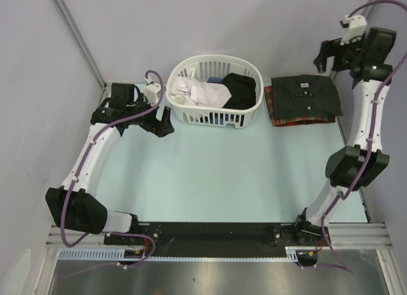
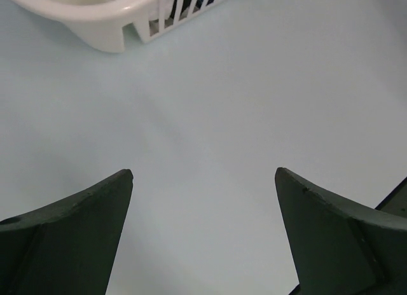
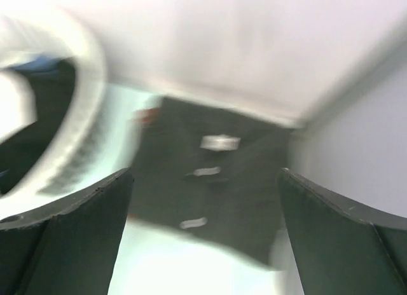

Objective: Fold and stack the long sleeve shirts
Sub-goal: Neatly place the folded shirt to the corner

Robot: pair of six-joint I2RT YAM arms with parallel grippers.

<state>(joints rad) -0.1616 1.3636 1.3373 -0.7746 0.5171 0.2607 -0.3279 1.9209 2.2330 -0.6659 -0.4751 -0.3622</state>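
The black pinstriped shirt [image 1: 305, 95] lies folded at the back right, on top of the folded plaid flannel shirt [image 1: 271, 109], whose edges show along its left and front sides. In the blurred right wrist view the black shirt [image 3: 216, 180] lies below the open fingers. My right gripper [image 1: 325, 58] is open and empty, raised above the stack's right side. My left gripper [image 1: 162, 124] is open and empty, raised over the bare table left of the basket, and nothing lies between its fingers [image 2: 95, 231].
A white laundry basket [image 1: 214, 117] stands at the back centre with white, black and blue clothes in it. Its corner shows in the left wrist view [image 2: 108, 28]. Walls close in on the left, back and right.
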